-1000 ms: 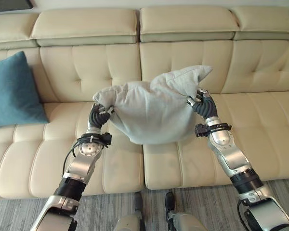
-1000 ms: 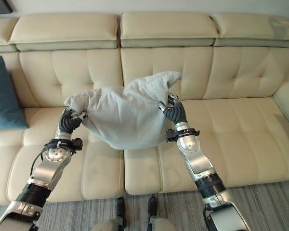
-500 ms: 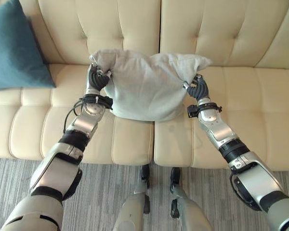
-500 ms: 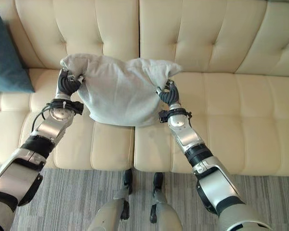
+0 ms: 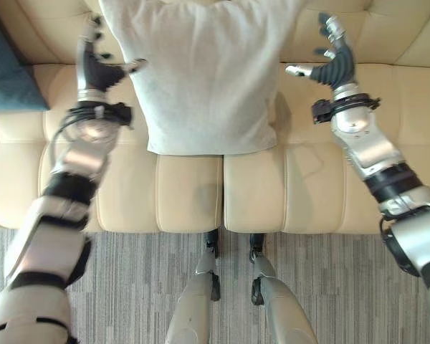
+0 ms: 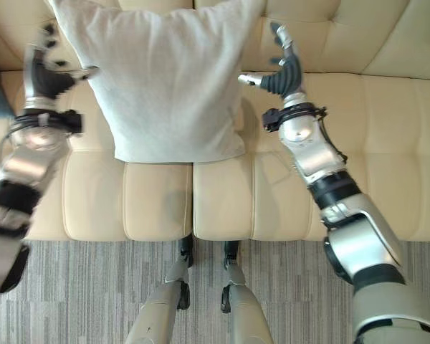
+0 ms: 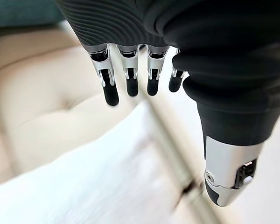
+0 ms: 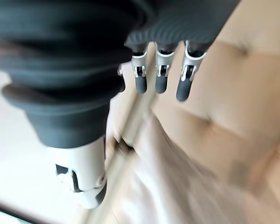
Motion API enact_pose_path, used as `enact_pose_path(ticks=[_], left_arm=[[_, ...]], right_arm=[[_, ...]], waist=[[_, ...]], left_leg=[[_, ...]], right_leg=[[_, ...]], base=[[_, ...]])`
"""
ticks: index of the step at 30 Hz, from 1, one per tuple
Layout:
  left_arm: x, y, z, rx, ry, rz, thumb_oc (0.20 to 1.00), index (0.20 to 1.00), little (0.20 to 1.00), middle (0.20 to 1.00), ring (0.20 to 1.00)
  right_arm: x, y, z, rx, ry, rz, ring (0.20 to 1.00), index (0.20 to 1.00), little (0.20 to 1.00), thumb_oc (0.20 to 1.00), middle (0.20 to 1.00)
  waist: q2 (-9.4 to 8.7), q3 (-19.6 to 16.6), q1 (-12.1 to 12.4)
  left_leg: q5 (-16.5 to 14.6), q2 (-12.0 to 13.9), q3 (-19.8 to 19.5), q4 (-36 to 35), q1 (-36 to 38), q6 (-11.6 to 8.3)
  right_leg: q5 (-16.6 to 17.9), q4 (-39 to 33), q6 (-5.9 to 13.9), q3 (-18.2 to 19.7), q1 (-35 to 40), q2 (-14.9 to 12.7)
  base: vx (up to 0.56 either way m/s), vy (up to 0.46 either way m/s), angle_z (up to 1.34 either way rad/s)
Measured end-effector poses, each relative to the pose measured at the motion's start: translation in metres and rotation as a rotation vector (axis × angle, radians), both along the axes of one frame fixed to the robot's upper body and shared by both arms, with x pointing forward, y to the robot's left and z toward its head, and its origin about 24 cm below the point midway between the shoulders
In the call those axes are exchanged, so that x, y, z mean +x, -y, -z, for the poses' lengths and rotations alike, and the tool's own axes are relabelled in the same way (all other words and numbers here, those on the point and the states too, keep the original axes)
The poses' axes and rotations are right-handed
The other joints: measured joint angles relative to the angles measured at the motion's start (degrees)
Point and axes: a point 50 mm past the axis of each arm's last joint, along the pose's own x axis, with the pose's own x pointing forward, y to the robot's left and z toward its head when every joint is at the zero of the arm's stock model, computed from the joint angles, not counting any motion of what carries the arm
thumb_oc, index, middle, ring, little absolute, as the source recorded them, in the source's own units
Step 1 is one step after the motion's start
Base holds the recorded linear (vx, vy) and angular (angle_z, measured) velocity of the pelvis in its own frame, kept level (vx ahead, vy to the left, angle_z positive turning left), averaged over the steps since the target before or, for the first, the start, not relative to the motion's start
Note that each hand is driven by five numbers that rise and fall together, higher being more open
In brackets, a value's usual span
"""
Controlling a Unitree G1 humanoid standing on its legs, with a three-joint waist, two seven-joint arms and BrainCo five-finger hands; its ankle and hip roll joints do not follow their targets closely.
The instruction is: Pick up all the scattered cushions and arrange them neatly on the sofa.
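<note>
The grey cushion (image 5: pixel 208 79) is leaning upright against the backrest of the cream sofa (image 5: pixel 387 36), its lower edge resting on the seat right over the seam between two seat sections, its top edge running out of the head views. Neither hand is gripping it. The left hand (image 5: pixel 93 64) is hovering just beside the cushion's left edge with fingers straight and thumb spread toward the fabric; its wrist view is showing extended fingers (image 7: pixel 130 81) above pale cloth with a gap between. The right hand (image 5: pixel 333 61) is hanging off the cushion's right edge, fingers likewise extended and thumb pointing inward, clear of the cloth. The cushion is lying between the two hands, its taller axis running up the backrest, and both hands are sitting about level with its upper half; the left one looks slightly nearer. A teal cushion (image 5: pixel 7 68) is standing against the backrest well to the left. Judgement: this cushion is placed, and the next move calls for both hands drawing outward and back without snagging the side edges.
</note>
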Motion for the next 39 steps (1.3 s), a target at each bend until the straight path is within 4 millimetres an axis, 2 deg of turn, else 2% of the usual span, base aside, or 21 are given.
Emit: enact_pose_path(ticks=[3,5,6,9,13,15,19,21,24,26,27,28,30,31,32,33,34,35,36,38,39], left_arm=[[-0.016,-0.020,0.032,-0.040,-0.070,-0.041,1.000,1.000,1.000,1.000,1.000],[-0.041,-0.013,0.046,-0.056,-0.045,0.027,1.000,1.000,1.000,1.000,1.000],[-0.062,-0.008,0.080,-0.077,-0.110,0.083,1.000,1.000,1.000,1.000,1.000],[-0.099,-0.016,0.165,-0.158,-0.429,0.066,1.000,1.000,1.000,1.000,1.000],[-0.152,-0.030,0.236,-0.222,-0.781,0.017,1.000,1.000,1.000,1.000,1.000],[-0.191,-0.034,0.280,-0.242,-1.019,-0.026,1.000,1.000,1.000,1.000,1.000],[-0.257,-0.018,0.350,-0.365,-1.401,-0.083,1.000,1.000,1.000,1.000,1.000],[-0.253,-0.006,0.356,-0.396,-1.394,-0.054,1.000,1.000,1.000,1.000,1.000],[-0.238,-0.006,0.350,-0.348,-1.373,-0.015,1.000,1.000,1.000,1.000,1.000],[-0.223,-0.012,0.340,-0.315,-1.325,-0.016,1.000,1.000,1.000,1.000,1.000],[-0.206,-0.013,0.328,-0.284,-1.259,-0.005,1.000,1.000,1.000,1.000,1.000],[-0.186,-0.013,0.316,-0.249,-1.195,0.017,1.000,1.000,1.000,1.000,1.000],[-0.182,-0.019,0.312,-0.240,-1.180,-0.006,1.000,1.000,1.000,1.000,1.000],[-0.181,-0.016,0.313,-0.251,-1.169,-0.003,1.000,1.000,1.000,1.000,1.000],[-0.184,-0.013,0.316,-0.264,-1.179,-0.004,1.000,1.000,1.000,1.000,1.000],[-0.187,-0.012,0.318,-0.285,-1.171,-0.024,1.000,1.000,1.000,1.000,1.000],[-0.188,-0.002,0.326,-0.326,-1.181,-0.022,1.000,1.000,1.000,1.000,1.000],[-0.192,0.002,0.329,-0.322,-1.203,-0.010,1.000,1.000,1.000,1.000,1.000],[-0.191,0.007,0.332,-0.317,-1.214,0.008,1.000,1.000,1.000,1.000,1.000],[-0.198,0.005,0.338,-0.328,-1.261,-0.011,1.000,1.000,1.000,1.000,1.000],[-0.197,0.005,0.338,-0.326,-1.258,-0.009,1.000,1.000,1.000,1.000,1.000]], right_arm=[[-0.015,0.025,0.015,0.058,0.016,0.038,1.000,1.000,1.000,1.000,1.000],[-0.039,0.035,0.034,0.080,0.026,0.010,1.000,1.000,1.000,1.000,1.000],[-0.059,0.047,0.073,0.029,-0.071,0.023,1.000,1.000,1.000,1.000,1.000],[-0.088,0.070,0.146,-0.039,-0.345,0.066,1.000,1.000,1.000,1.000,1.000],[-0.122,0.091,0.223,-0.044,-0.674,0.138,1.000,1.000,1.000,1.000,1.000],[-0.163,0.097,0.288,0.041,-0.938,0.184,1.000,1.000,1.000,1.000,1.000],[-0.225,0.108,0.361,0.084,-1.340,0.277,1.000,1.000,1.000,1.000,1.000],[-0.225,0.106,0.364,0.085,-1.354,0.271,1.000,1.000,1.000,1.000,1.000],[-0.232,0.102,0.375,0.091,-1.408,0.266,1.000,1.000,1.000,1.000,1.000],[-0.228,0.099,0.376,0.108,-1.393,0.267,1.000,1.000,1.000,1.000,1.000],[-0.208,0.094,0.373,0.121,-1.354,0.261,1.000,1.000,1.000,1.000,1.000],[-0.196,0.085,0.372,0.129,-1.336,0.226,1.000,1.000,1.000,1.000,1.000],[-0.190,0.080,0.371,0.126,-1.321,0.204,1.000,1.000,1.000,1.000,1.000],[-0.195,0.081,0.373,0.135,-1.332,0.221,1.000,1.000,1.000,1.000,1.000],[-0.194,0.081,0.372,0.135,-1.325,0.223,1.000,1.000,1.000,1.000,1.000],[-0.197,0.079,0.374,0.149,-1.325,0.229,1.000,1.000,1.000,1.000,1.000],[-0.191,0.080,0.371,0.162,-1.305,0.237,1.000,1.000,1.000,1.000,1.000],[-0.185,0.074,0.370,0.163,-1.295,0.215,1.000,1.000,1.000,1.000,1.000],[-0.183,0.076,0.368,0.134,-1.291,0.215,1.000,1.000,1.000,1.000,1.000],[-0.173,0.074,0.360,0.123,-1.259,0.208,1.000,1.000,1.000,1.000,1.000],[-0.166,0.075,0.350,0.108,-1.208,0.204,1.000,1.000,1.000,1.000,1.000]], waist=[[-0.26,-0.15,-0.08],[-0.32,-0.18,-0.15],[-0.34,-0.19,-0.09],[-0.66,-0.41,-0.34],[-1.63,-2.28,-1.00],[-1.53,-5.18,-1.57],[0.45,-11.82,-2.44],[0.16,-12.77,-3.12],[-2.43,-14.99,-2.99],[-4.40,-14.27,-3.00],[-1.43,-12.60,-2.48],[-0.48,-9.81,-2.00],[-0.48,-8.92,-0.73],[0.46,-8.39,0.12],[0.79,-8.09,0.85],[0.38,-8.12,3.13],[3.26,-7.88,3.99],[2.66,-7.34,5.00],[2.17,-7.04,4.16],[-2.93,-6.06,2.79],[-3.03,-5.97,1.07]], left_leg=[[0.00,0.21,-0.19,0.00,1.88,0.00],[-0.02,0.26,-0.56,-0.01,2.08,-0.02],[-0.02,0.23,-0.55,-0.01,4.01,-0.02],[-1.18,0.06,-0.62,-0.07,8.64,-1.53],[-3.56,0.67,-0.59,-0.11,10.97,-2.92],[-3.80,0.69,-0.09,-0.11,13.20,-2.62],[-5.47,0.18,2.70,-0.49,17.60,-0.96],[-5.46,0.10,3.81,-0.43,18.77,-0.98],[-5.48,0.10,4.54,-0.49,19.94,-0.94],[-5.08,-0.43,4.83,1.47,17.26,-0.56],[-1.66,2.80,4.74,3.09,12.69,2.83],[-1.91,4.27,4.38,2.62,11.50,3.05],[-0.01,3.64,4.38,2.24,11.23,5.15],[2.17,3.65,3.11,1.51,12.08,3.45],[3.26,3.43,2.61,1.05,12.02,1.88],[3.98,4.02,2.41,0.62,10.34,0.53],[2.14,7.06,0.64,1.34,7.62,-1.88],[-5.64,7.97,1.14,1.90,5.70,-8.78],[-11.17,8.28,0.83,4.31,2.20,-8.68],[-10.12,3.97,-0.76,14.51,4.52,-7.76],[-12.46,3.07,-0.75,18.99,9.24,-7.63]], right_leg=[[-0.12,-0.01,0.17,0.07,1.97,0.27],[-0.61,-0.01,0.74,0.07,2.44,0.33],[-0.62,-0.01,0.76,0.06,4.36,0.28],[-2.62,-0.03,2.44,0.22,9.04,-0.06],[-3.68,-0.04,1.98,1.29,10.92,0.63],[-3.76,-0.05,1.71,1.73,12.83,0.52],[-4.29,-0.35,0.95,3.29,16.13,-0.23],[-4.07,-0.35,1.24,3.17,16.78,-0.61],[-3.87,0.26,1.55,3.10,16.77,-0.86],[-2.09,3.41,3.90,3.11,12.80,-1.18],[-5.18,10.25,7.87,2.33,8.16,0.11],[-11.29,24.35,7.11,1.06,4.59,0.45],[-18.59,32.97,8.28,3.47,9.11,-2.30],[-21.39,42.54,7.12,4.70,11.96,-2.08],[-23.82,40.50,6.03,4.24,16.18,-1.84],[-29.04,24.82,0.83,2.63,22.41,-0.58],[-27.13,17.82,-1.56,1.83,23.49,3.35],[-22.08,15.33,-4.20,3.82,22.36,5.75],[-19.16,14.74,-5.08,2.59,20.16,5.35],[-14.90,12.65,-6.37,1.72,18.39,2.08],[-12.04,10.18,-6.54,1.37,18.27,1.68]], base=[[0.07,-0.034,0.02],[0.11,-0.053,0.10],[0.12,-0.061,0.08],[0.09,-0.037,-0.01],[0.02,-0.002,-0.11],[-0.05,0.068,-0.14],[-0.08,0.086,-0.34],[-0.16,0.100,-0.30],[-0.49,0.002,-0.20],[-0.67,-0.072,-0.21],[-0.30,-0.017,-0.30],[-0.27,-0.035,-0.22],[-0.33,-0.167,-0.01],[-0.26,-0.301,0.35],[-0.27,-0.319,0.46],[-0.47,-0.280,0.32],[-0.54,-0.224,0.19],[-0.56,-0.173,0.50],[-0.37,-0.076,0.68],[-0.29,-0.044,0.57],[-0.18,0.017,0.22]])
